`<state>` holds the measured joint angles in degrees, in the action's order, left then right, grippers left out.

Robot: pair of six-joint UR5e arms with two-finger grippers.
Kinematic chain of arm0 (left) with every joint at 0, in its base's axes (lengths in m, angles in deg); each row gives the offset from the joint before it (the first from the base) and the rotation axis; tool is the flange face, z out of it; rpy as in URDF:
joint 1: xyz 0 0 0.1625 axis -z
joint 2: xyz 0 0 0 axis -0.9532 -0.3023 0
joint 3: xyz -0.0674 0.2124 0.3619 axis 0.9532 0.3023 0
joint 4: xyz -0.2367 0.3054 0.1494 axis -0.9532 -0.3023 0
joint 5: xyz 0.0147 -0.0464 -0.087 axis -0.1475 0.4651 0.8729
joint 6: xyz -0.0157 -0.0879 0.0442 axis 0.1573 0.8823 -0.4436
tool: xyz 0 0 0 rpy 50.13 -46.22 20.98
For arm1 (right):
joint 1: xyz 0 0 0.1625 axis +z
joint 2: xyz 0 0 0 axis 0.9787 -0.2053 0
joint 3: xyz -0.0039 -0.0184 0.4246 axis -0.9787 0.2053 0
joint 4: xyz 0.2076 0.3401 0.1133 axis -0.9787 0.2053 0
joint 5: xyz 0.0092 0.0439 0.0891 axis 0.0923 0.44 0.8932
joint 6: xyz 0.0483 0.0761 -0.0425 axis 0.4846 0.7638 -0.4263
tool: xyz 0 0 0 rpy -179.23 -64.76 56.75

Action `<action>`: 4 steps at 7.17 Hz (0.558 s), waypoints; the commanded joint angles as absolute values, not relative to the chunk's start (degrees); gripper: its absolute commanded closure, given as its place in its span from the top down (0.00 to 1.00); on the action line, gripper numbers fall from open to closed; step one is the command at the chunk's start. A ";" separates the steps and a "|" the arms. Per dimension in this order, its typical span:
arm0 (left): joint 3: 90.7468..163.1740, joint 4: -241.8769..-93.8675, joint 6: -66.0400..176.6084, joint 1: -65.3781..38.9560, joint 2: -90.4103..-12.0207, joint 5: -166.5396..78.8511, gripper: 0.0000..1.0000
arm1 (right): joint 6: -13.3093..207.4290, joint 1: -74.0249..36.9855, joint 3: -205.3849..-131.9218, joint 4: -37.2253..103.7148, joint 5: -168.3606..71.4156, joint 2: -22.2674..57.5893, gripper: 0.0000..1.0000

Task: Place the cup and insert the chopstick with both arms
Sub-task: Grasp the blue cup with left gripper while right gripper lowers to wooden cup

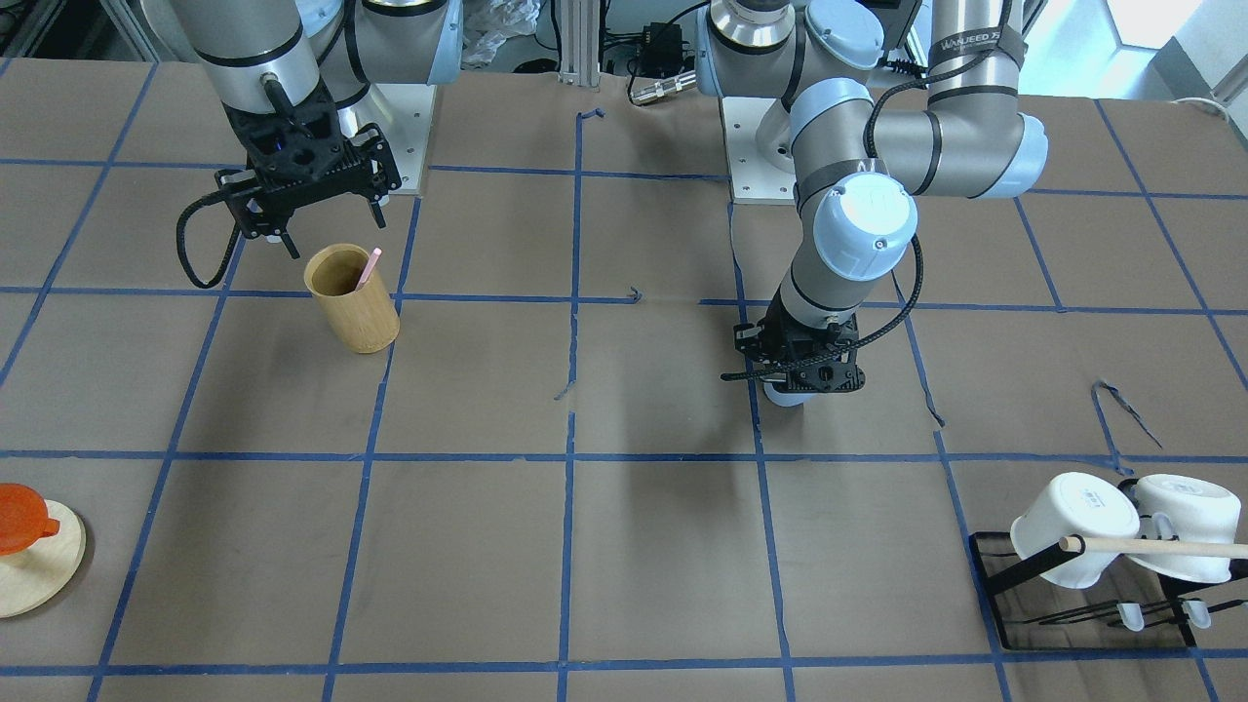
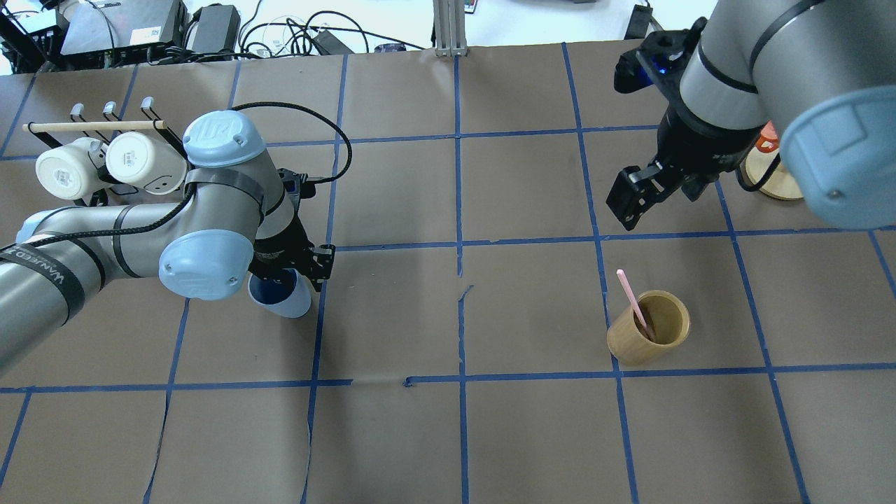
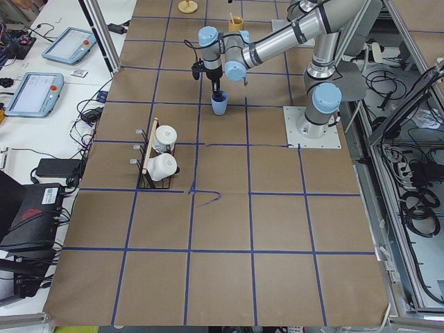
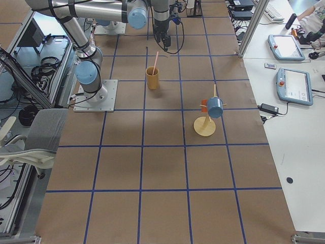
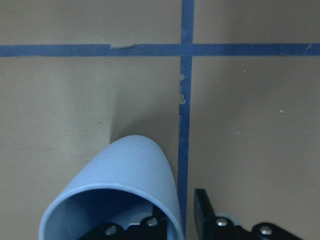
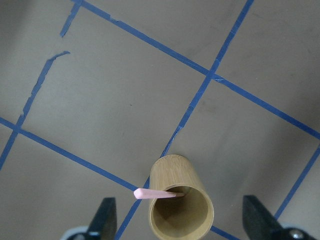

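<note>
Brown paper gridded with blue tape covers the surface [image 2: 462, 434]. In the overhead view the left end effector [image 1: 801, 375], at 9 o'clock, is clamped on the rim of a light blue plastic cup [image 2: 281, 299], apparently with one finger inside and one outside. I cannot tell whether the cup's base touches the paper. The right end effector [image 1: 330, 222] hangs spread wide and empty, above and at 12 o'clock from the upright bamboo cylinder holder [image 2: 647, 329], which stands at 4 o'clock. The thin pink chopstick [image 2: 630, 294] already sits in it, leaning on the rim toward 11 o'clock. The likely trouble is the cup. If it is not flat on the paper, letting go could tip it, and the inner finger could drag it along. A low pass of the right end effector could knock the leaning stick. A "UR" logo marks the light blue joint cap [image 2: 210, 131], and a black strap [image 2: 43, 274] reads roughly "WANUEED".
</note>
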<state>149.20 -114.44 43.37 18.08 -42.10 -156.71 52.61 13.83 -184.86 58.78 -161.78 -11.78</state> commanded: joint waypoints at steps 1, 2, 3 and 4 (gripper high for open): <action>142.21 -116.27 49.93 19.87 -43.57 -156.35 0.00 | 46.94 16.14 -189.63 61.44 -162.11 -12.20 0.90; 137.29 -120.46 52.22 21.79 -44.53 -155.65 0.00 | 45.77 17.11 -191.31 63.44 -162.37 -12.11 0.90; 133.24 -121.19 57.46 24.34 -46.37 -153.64 0.00 | 43.84 17.12 -192.45 64.07 -162.55 -12.11 0.90; 129.28 -120.77 59.60 27.14 -48.82 -152.66 0.00 | 40.86 17.12 -192.64 66.16 -163.68 -11.85 0.81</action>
<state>134.21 -120.33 55.99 24.01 -46.29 -154.09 44.12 16.94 -191.84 64.06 -162.70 -12.07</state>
